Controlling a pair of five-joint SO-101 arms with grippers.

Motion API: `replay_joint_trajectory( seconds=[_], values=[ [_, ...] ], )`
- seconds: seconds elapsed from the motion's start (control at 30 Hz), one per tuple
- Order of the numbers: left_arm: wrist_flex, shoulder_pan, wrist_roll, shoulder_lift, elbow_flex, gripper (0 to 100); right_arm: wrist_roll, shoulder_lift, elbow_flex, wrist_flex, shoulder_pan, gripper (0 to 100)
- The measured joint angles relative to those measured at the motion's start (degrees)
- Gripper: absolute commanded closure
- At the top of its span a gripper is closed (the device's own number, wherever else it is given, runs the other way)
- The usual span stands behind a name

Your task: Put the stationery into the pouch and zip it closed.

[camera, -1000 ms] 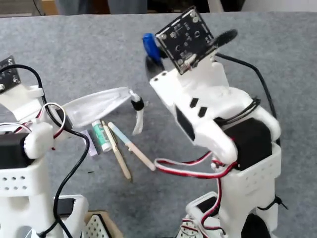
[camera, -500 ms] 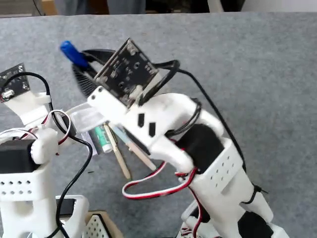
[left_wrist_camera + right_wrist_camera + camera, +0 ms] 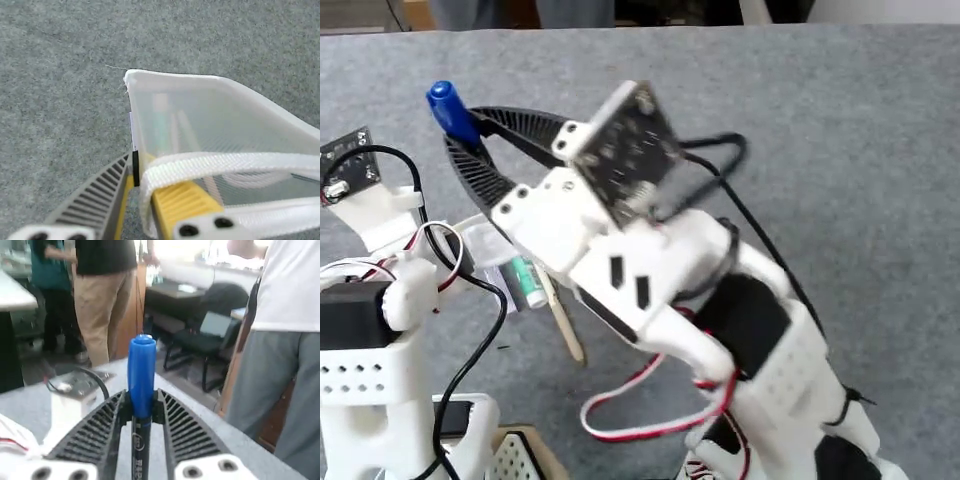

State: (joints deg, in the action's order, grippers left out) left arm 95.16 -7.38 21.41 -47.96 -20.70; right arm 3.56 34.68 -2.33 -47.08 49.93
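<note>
Pouch [image 3: 215, 117] tight in left pincer [image 3: 142, 172], faint stick shapes [image 3: 172, 131] behind its clear wall; blue marker [image 3: 141, 367] tight in right pincer [image 3: 141, 401].

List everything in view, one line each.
marker: 1, blue, clamped upright in the right gripper, above the table
pouch: 1, translucent white with white zip tape, one edge pinched by the left gripper
tube: 1, white and green, lying on the table by the pouch
wooden stick: 1, tan, on the table beside the tube, its far end hidden under the right arm
table: 1, grey cloth surface
left gripper: 1, grey and yellow fingers, shut on the pouch's edge
right gripper: 1, black ribbed fingers, shut on the marker
</note>
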Motion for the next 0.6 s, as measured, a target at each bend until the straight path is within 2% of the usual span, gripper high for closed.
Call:
replay_joint_trajectory(
  seconds=[0.47,0.6],
  values=[
    [-0.1,0.0,0.0,0.0,0.0,97,-0.4,3.2,9.6,0.0,0.0,98.6],
    [-0.1,0.0,0.0,0.0,0.0,97,-0.4,3.3,12.2,3.3,0.0,98.6]
  ],
)
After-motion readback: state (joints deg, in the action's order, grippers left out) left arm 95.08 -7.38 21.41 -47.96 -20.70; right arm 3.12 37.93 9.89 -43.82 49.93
